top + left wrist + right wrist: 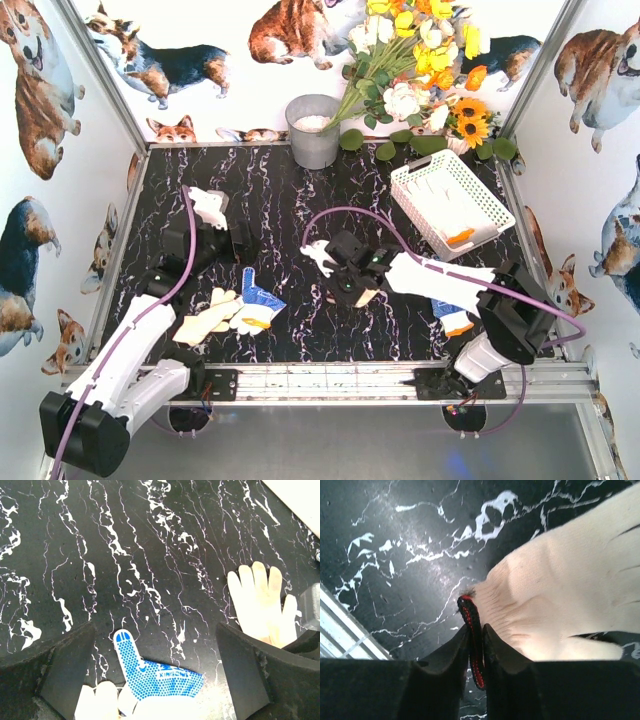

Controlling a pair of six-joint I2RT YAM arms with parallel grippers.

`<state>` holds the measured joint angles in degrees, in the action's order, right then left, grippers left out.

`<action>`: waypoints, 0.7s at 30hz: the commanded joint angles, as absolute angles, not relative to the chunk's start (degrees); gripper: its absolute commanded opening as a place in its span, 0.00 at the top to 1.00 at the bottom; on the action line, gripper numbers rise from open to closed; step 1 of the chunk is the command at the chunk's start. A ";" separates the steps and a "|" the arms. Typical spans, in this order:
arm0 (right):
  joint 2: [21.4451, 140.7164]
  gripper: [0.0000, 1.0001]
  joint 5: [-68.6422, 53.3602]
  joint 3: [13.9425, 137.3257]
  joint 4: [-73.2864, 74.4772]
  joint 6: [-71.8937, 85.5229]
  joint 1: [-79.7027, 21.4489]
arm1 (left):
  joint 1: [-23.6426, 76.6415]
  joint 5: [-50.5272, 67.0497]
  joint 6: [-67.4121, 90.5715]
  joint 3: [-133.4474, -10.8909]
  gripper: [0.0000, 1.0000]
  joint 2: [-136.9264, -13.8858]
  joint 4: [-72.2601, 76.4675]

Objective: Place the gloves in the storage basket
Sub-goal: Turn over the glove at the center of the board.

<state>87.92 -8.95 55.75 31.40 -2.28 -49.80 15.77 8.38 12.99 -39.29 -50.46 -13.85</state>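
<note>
On the left of the bench [300,190], the left tool [155,647] hung empty with its jaws spread wide. A blue-dotted glove [150,676] lay just below it, beside cream gloves [205,320]. Near the middle, the right tool [476,636] pinched the red-and-black cuff [470,612] of a white knit glove [560,590] — perhaps resting on the marble. Far right, the storage basket [418,212] held an orange-cuffed glove [460,237].
</note>
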 commanded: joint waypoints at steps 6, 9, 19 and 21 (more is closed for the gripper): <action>72.52 0.50 -8.23 51.28 31.16 13.38 -50.10 | 16.66 15.39 21.23 -35.81 0.01 -51.67 -12.34; 68.17 0.50 0.20 49.62 32.06 22.65 -50.02 | 21.39 15.53 28.13 -32.10 0.03 -51.84 -7.96; 64.42 0.61 1.00 38.88 29.94 49.49 -41.37 | 40.20 9.41 43.43 -27.80 0.31 -64.30 7.88; 64.47 0.64 -0.10 37.43 27.04 50.86 -40.40 | 41.82 10.34 45.41 -27.77 0.37 -67.57 12.36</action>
<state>64.88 0.47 39.16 32.75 41.52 -42.13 39.35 10.94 38.72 -28.38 -63.44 1.17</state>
